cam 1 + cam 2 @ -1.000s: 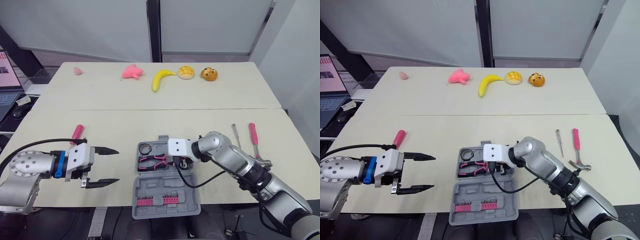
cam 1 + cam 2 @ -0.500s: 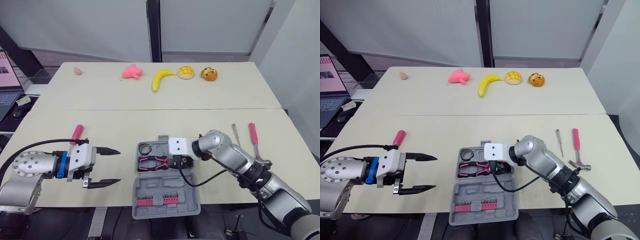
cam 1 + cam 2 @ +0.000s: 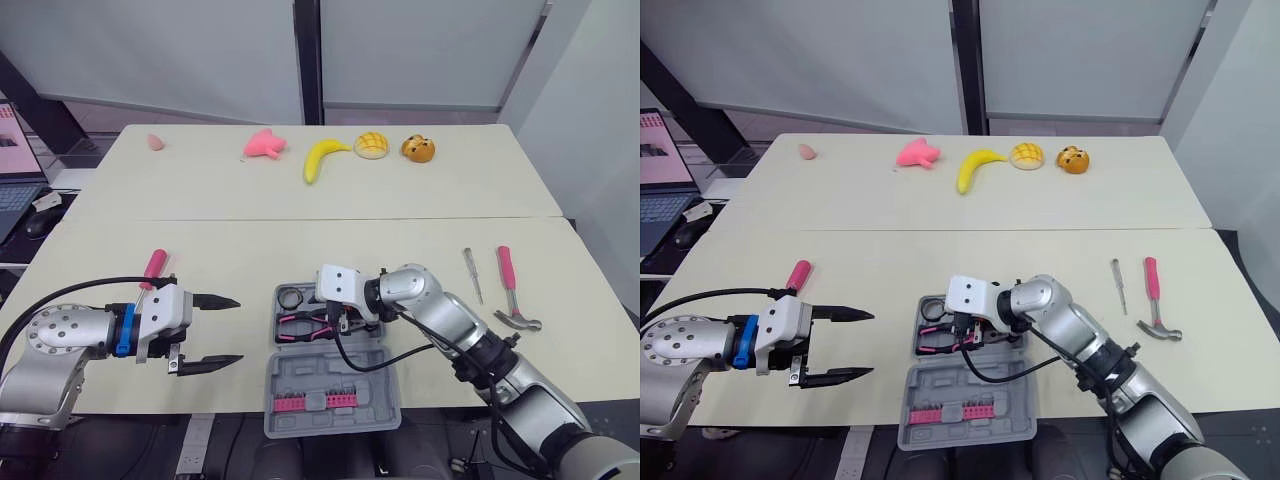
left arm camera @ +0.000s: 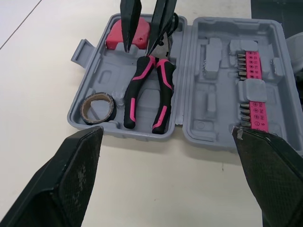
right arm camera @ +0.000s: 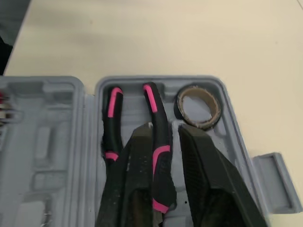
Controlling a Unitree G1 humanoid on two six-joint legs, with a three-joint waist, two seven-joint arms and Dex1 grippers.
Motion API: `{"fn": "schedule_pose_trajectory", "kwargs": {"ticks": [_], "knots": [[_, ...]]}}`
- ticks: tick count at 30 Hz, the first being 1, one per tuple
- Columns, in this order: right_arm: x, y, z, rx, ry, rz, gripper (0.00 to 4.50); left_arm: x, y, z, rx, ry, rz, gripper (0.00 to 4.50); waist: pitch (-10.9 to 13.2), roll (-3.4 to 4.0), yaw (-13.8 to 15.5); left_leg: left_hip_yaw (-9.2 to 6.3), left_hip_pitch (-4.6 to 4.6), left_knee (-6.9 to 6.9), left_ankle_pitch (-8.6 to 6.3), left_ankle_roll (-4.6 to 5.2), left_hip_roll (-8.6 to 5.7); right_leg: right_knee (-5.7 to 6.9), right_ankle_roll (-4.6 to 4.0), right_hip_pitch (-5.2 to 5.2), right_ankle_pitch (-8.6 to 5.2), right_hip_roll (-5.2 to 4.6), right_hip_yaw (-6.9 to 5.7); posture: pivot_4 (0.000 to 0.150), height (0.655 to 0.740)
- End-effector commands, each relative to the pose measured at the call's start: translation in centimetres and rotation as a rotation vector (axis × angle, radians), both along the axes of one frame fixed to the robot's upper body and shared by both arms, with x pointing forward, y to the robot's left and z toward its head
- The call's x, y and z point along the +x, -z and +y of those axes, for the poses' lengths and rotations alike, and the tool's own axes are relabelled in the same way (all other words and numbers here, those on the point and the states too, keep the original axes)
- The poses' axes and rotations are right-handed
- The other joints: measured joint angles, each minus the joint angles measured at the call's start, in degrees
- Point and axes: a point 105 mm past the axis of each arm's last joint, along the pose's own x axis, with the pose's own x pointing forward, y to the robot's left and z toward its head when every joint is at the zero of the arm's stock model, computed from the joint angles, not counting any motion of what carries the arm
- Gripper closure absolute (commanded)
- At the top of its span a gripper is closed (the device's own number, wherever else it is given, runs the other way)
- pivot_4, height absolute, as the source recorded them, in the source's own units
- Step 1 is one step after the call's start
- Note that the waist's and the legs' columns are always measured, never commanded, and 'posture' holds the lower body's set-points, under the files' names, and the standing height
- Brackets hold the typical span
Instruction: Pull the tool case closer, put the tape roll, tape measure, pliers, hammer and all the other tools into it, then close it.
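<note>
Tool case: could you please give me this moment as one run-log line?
tool case open | inside: tape roll, pliers, tape measure | right gripper closing over pliers | left gripper open, empty | outside: hammer

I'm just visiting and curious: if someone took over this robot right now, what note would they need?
Left gripper open, hovering over the table left of the tool case.
Right gripper closing, low over the case, straddling one handle of the pliers.
Done: case pulled near and open; tape roll, pliers and tape measure lie inside.
Left: hammer and small screwdriver on the table's right, pink-handled screwdriver on its left; then close the case.
</note>
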Motion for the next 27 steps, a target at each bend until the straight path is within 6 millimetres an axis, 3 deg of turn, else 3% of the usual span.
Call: {"fn": "schedule_pose_trajectory", "kwargs": {"ticks": [1,7,12,16,18,21,24,27], "knots": [[0.7,-0.1,0.5,-0.006,0.010,-0.033,4.43,0.2,-1.0,-0.1,-0.011,0.003,-0.040,0.00,0.0,0.00,0.0,0.00,0.00,0.00,0.00,0.00,0.00,0.00,0.00,0.00,0.00,0.00,0.00,0.150,0.7400],[1.4,2.4,-0.1,-0.092,0.036,-0.003,4.47,0.0,-0.9,-0.1,-0.010,0.004,-0.039,0.00,0.0,0.00,0.0,0.00,0.03,0.00,0.00,0.00,0.00,0.01,0.00,0.00,0.00,0.00,0.00,0.150,0.7400],[0.6,5.2,-1.2,-0.213,0.009,0.028,4.47,0.0,-0.8,0.2,-0.005,0.002,-0.034,0.00,0.0,-0.01,0.0,0.01,0.05,0.00,0.00,0.00,0.01,0.02,-0.01,0.02,0.00,0.02,0.01,0.150,0.7400],[0.2,5.5,-0.9,-0.218,-0.019,-0.003,4.47,0.0,-0.7,0.2,-0.006,-0.001,-0.033,0.00,-0.1,-0.02,0.0,0.01,0.13,-0.01,0.00,0.00,0.01,0.02,-0.01,0.07,0.00,0.01,0.02,0.150,0.7400],[0.4,3.9,0.3,-0.124,-0.028,-0.062,4.47,0.0,-0.6,0.2,-0.009,-0.005,-0.030,0.00,-0.1,-0.03,0.0,0.02,0.16,-0.01,0.00,0.00,0.01,0.02,-0.01,0.09,0.00,0.02,0.02,0.150,0.7400],[0.5,-0.6,1.7,0.100,-0.026,-0.148,4.47,0.2,-0.3,0.6,-0.001,-0.052,-0.026,0.00,-0.1,-0.02,-0.1,0.02,0.15,-0.01,0.00,0.00,0.04,0.02,-0.01,0.09,0.00,0.04,0.03,0.150,0.7400],[-0.9,-3.6,0.4,0.209,-0.065,-0.133,4.47,0.6,0.1,1.2,0.029,-0.109,-0.042,0.00,0.0,0.02,0.0,0.00,-0.01,-0.02,0.00,0.00,0.06,0.02,-0.01,-0.04,0.01,0.06,0.03,0.150,0.7400],[-2.3,-5.2,-2.6,0.231,-0.061,-0.125,4.47,0.5,0.5,1.5,0.019,-0.131,-0.045,0.00,0.0,0.01,0.2,0.00,-0.05,-0.01,0.00,0.00,0.04,-0.03,-0.01,-0.03,0.01,0.02,0.01,0.150,0.7400]]}}
